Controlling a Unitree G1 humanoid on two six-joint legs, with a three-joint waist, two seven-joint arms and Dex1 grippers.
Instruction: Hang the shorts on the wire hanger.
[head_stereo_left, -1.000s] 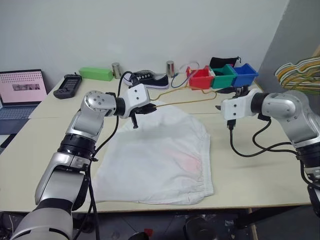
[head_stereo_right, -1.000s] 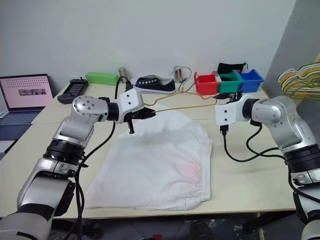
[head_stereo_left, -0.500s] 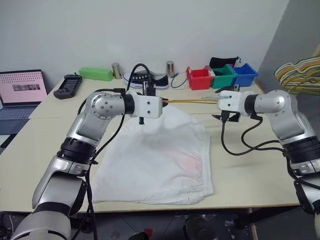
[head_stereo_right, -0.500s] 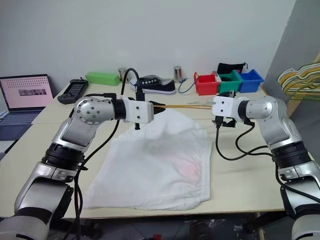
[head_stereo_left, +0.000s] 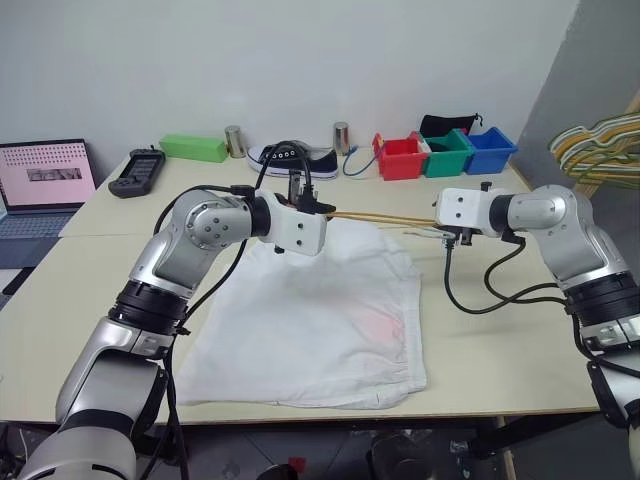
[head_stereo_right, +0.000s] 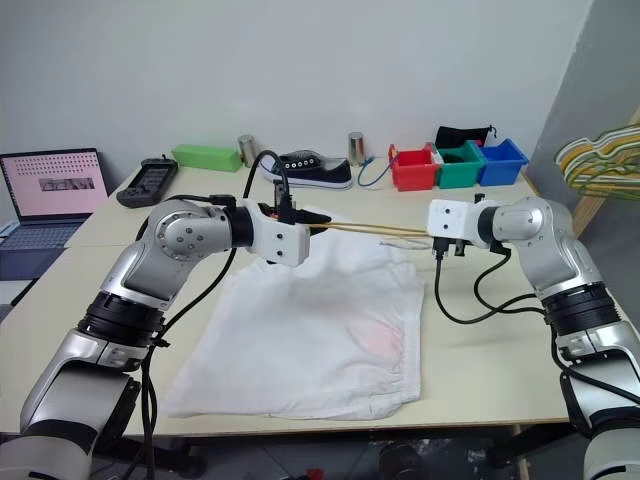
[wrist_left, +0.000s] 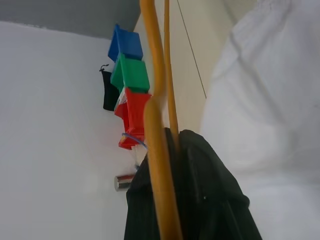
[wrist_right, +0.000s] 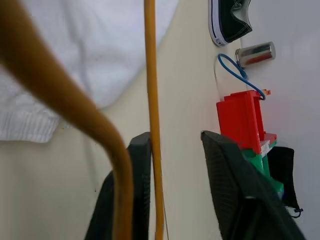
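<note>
Shorts — thin, rumpled white fabric — beneath wire hanger.

Wire hanger seemingly between fingers

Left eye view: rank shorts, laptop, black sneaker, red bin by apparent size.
1. shorts, by far the largest.
2. laptop, cut off by the frame edge, so its visible part only.
3. black sneaker, partly hidden behind the left arm's cable.
4. red bin.
Sneaker and bin sit farther back, so they look smaller.
</note>
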